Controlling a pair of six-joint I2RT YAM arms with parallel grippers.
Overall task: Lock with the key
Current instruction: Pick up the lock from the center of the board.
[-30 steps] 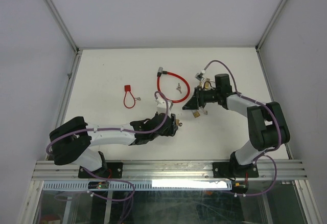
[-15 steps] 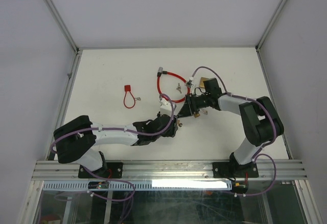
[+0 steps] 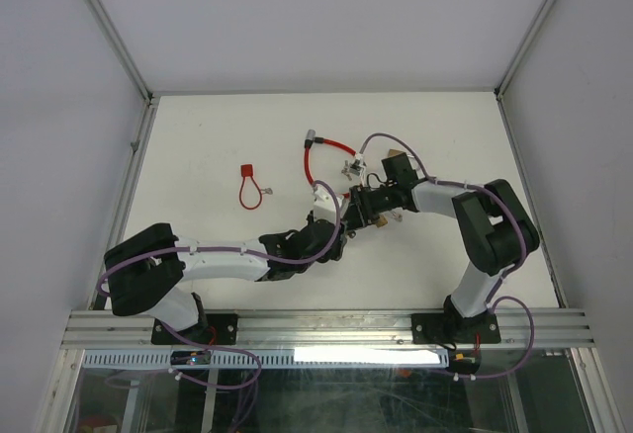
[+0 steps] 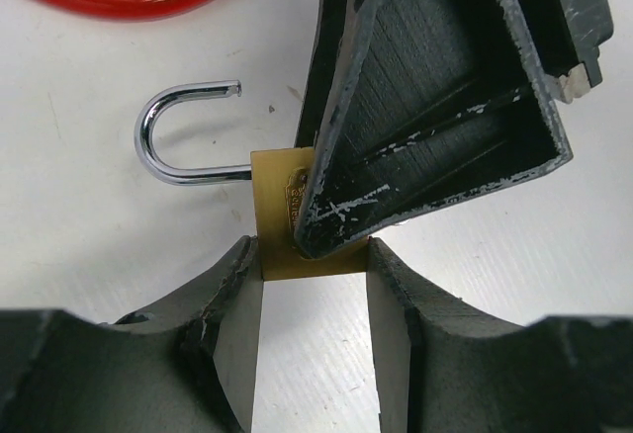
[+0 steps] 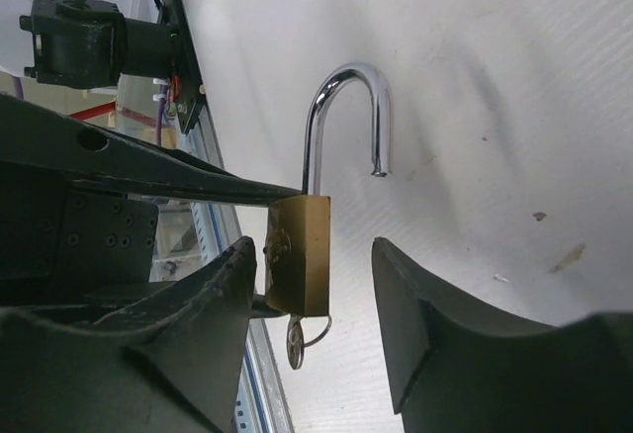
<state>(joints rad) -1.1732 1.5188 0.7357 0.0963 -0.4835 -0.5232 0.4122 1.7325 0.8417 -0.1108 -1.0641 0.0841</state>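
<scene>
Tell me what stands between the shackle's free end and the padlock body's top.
The shackle is swung sideways, its free end in open air beside the padlock body. One finger of the right gripper lies on the body's top edge beside the shackle leg; whether it covers the hole cannot be told.

The left arm (image 3: 223,260) stretches low toward the middle, and the left tool (image 4: 315,255) is clamped on both sides of the padlock (image 4: 272,201). The right arm (image 3: 475,216) folds at the elbow and reaches leftward to meet it. The right tool (image 5: 316,255) has its jaws apart, straddling the same padlock.
</scene>
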